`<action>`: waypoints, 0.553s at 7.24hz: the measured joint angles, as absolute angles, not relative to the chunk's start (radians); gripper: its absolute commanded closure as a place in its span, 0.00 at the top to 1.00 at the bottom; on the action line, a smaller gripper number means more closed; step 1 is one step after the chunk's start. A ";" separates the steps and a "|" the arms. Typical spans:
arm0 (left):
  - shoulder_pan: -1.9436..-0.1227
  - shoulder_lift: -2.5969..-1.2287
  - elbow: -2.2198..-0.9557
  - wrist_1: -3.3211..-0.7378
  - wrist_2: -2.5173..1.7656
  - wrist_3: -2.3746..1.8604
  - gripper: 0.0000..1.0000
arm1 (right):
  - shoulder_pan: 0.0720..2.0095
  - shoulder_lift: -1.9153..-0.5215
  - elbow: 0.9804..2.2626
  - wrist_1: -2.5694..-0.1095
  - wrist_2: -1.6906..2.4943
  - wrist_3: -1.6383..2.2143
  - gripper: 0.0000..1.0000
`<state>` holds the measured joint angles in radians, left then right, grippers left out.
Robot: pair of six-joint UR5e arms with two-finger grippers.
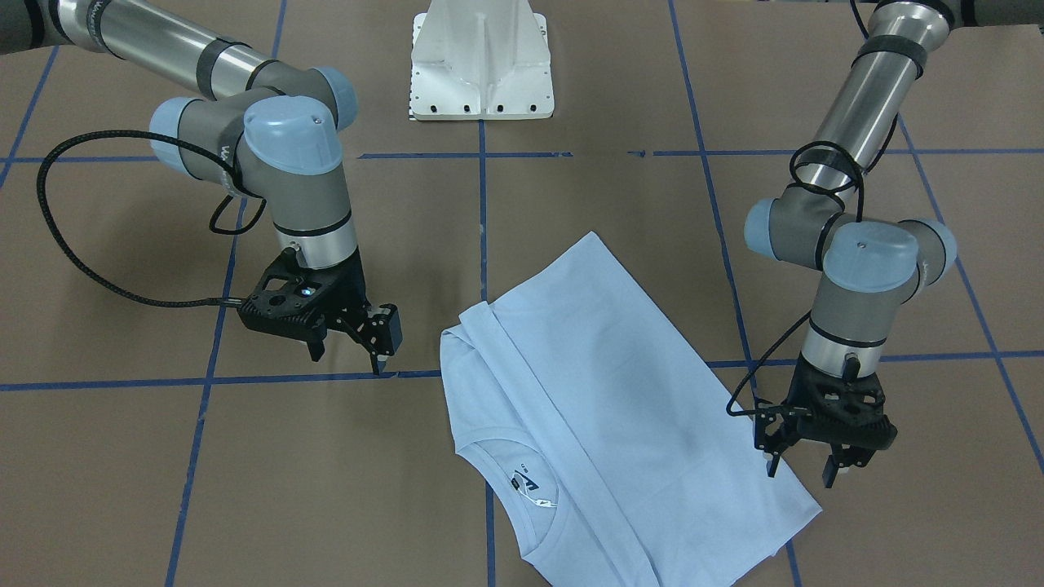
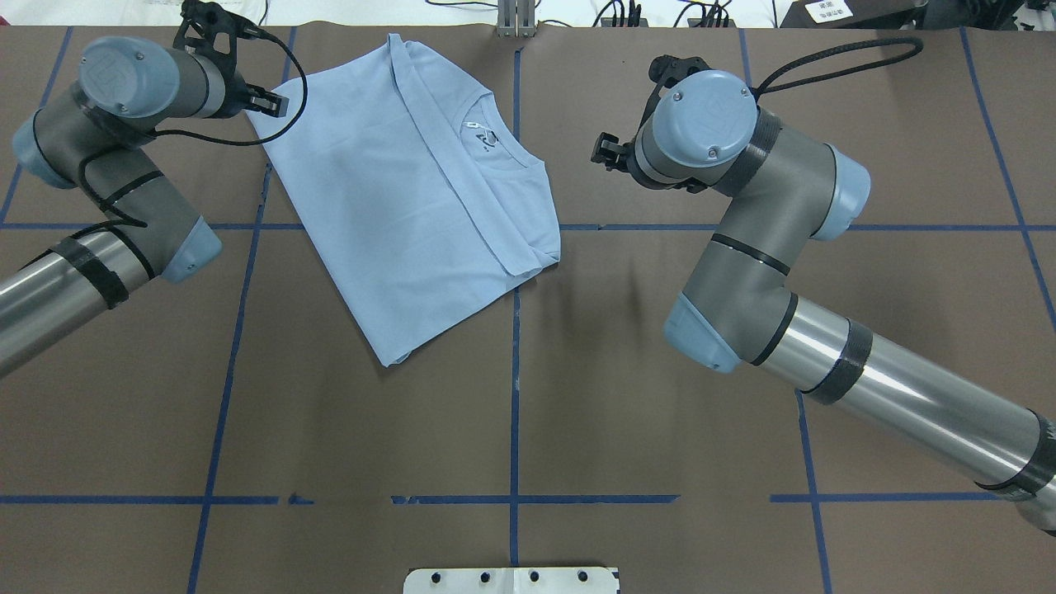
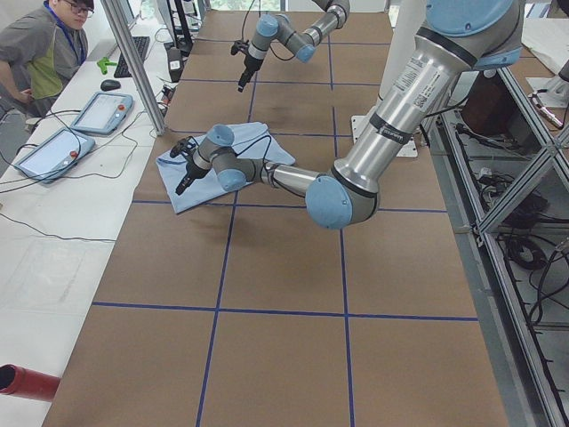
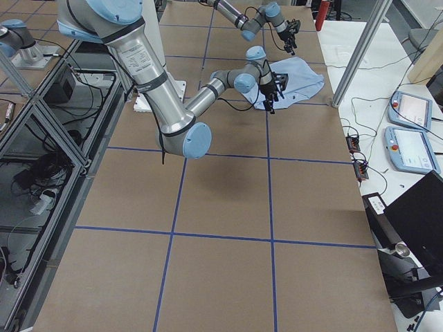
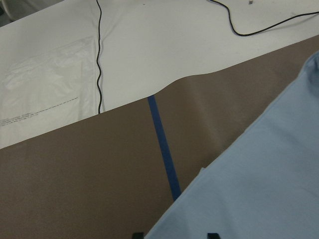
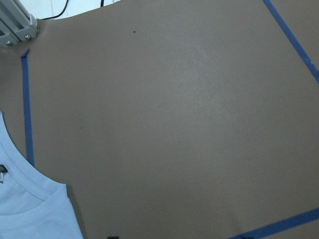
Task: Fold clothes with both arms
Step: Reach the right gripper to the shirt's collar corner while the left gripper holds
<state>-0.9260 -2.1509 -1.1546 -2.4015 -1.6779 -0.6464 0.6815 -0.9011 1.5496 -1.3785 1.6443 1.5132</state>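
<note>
1. The T-shirt [image 1: 620, 391] lies flat and partly folded on the table [image 1: 245, 489]; its long axis is slanted to the tape lines [image 1: 204, 381]; the collar [image 1: 506, 481] is on the edge that looks toward the right gripper.
2. The left gripper [image 1: 801, 476] hangs just over the shirt's outer corner [image 1: 807, 507]; its jaws are spread and hold nothing; in the left wrist view the cloth edge passes right under it.
3. The right gripper [image 1: 348, 361] is also spread and empty; it stands over bare table, apart from the shirt, which lies toward the robot's left of it.
4. By my judgement the left arm is the nearer one and needs only to descend and pinch the corner; the right one must travel to the collar edge before both can lift a fold.
</note>
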 measured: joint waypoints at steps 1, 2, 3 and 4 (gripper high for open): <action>-0.924 -2.141 -1.172 -2.406 -1.691 -0.661 1.00 | 0.649 -0.871 1.516 -1.382 1.630 1.656 0.73; -0.922 -2.138 -1.178 -2.407 -1.696 -0.669 1.00 | 0.611 -0.835 1.470 -1.383 1.594 1.749 0.73; -0.920 -2.137 -1.179 -2.408 -1.697 -0.672 1.00 | 0.571 -0.808 1.438 -1.383 1.548 1.795 0.73; -0.918 -2.137 -1.179 -2.408 -1.698 -0.673 1.00 | 0.535 -0.793 1.422 -1.384 1.506 1.813 0.73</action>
<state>-0.9182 -2.1370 -1.1794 -2.4083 -1.6979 -0.6728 0.5348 -0.7935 1.4215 -1.3842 1.5058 1.8128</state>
